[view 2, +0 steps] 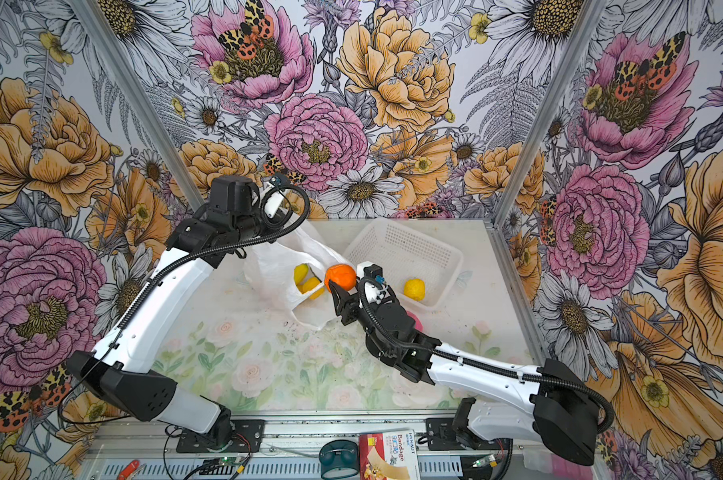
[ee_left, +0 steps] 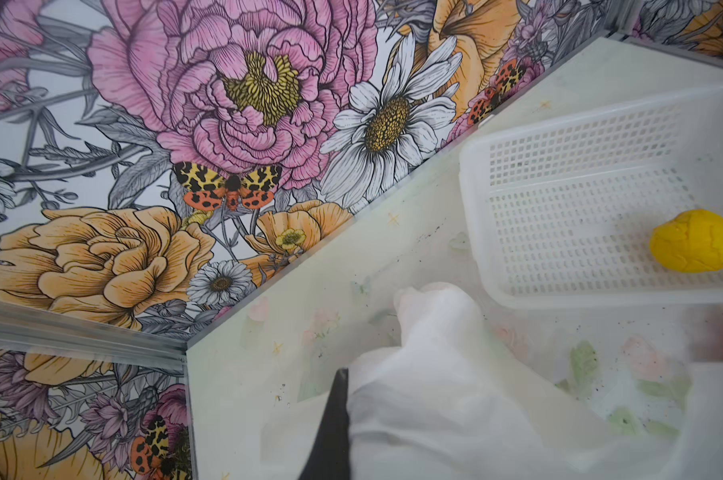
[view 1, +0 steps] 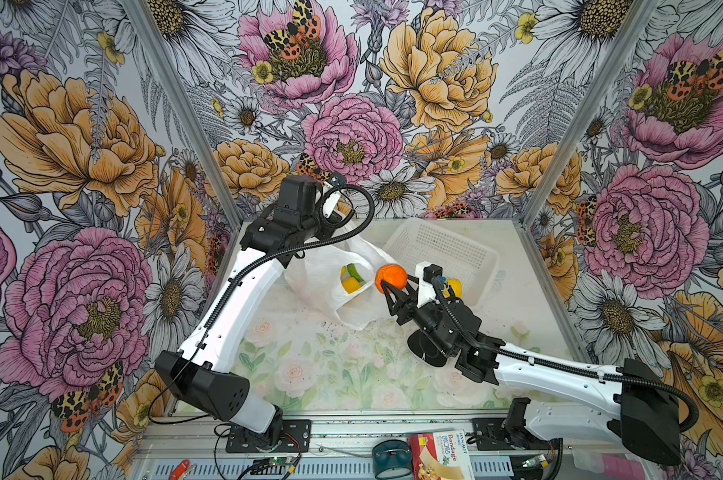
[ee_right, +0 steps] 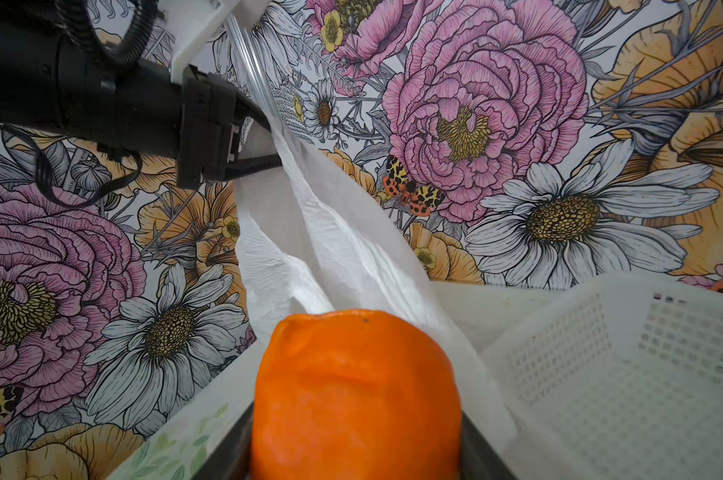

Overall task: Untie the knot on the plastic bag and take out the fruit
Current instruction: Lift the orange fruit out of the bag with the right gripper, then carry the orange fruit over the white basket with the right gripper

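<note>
Between plastic bag (view 1: pixel 314 270) and basket (view 1: pixel 455 236), toy orange (view 1: pixel 391 277) is pinched by right end effector (view 1: pixel 395 287); bag is clamped by left end effector (ee_right: pixel 273 141). Glossy orange could be squeezed out.

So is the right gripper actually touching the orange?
Touching. The right wrist view shows the right gripper clamped on the orange fruit, a dark jaw pressed against each side.
</note>
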`<state>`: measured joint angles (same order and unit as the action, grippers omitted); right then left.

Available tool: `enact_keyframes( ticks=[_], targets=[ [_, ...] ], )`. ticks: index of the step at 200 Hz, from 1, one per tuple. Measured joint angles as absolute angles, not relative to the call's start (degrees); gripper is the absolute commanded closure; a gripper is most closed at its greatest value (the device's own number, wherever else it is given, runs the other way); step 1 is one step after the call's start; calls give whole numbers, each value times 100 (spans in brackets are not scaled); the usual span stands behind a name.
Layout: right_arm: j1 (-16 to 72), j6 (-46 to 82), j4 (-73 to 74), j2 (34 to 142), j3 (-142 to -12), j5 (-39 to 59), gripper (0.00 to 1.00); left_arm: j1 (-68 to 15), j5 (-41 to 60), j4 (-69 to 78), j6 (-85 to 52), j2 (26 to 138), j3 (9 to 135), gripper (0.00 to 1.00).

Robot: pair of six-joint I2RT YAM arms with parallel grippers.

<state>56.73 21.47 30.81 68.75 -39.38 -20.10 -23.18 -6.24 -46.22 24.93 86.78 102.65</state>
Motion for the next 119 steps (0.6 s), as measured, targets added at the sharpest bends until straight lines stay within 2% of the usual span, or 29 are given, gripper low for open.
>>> enact_keyframes(
  ticks=[69,119],
  targets=[
    [5710,2182,2812,6694,-4099,-1664,70,-2615,-1138,-4567,3000,8678,8849,100],
    [5356,2099,2751,5828,-3863,-1916,68,-2639,-1155,-4619,2989,8659,9192,100]
  ],
)
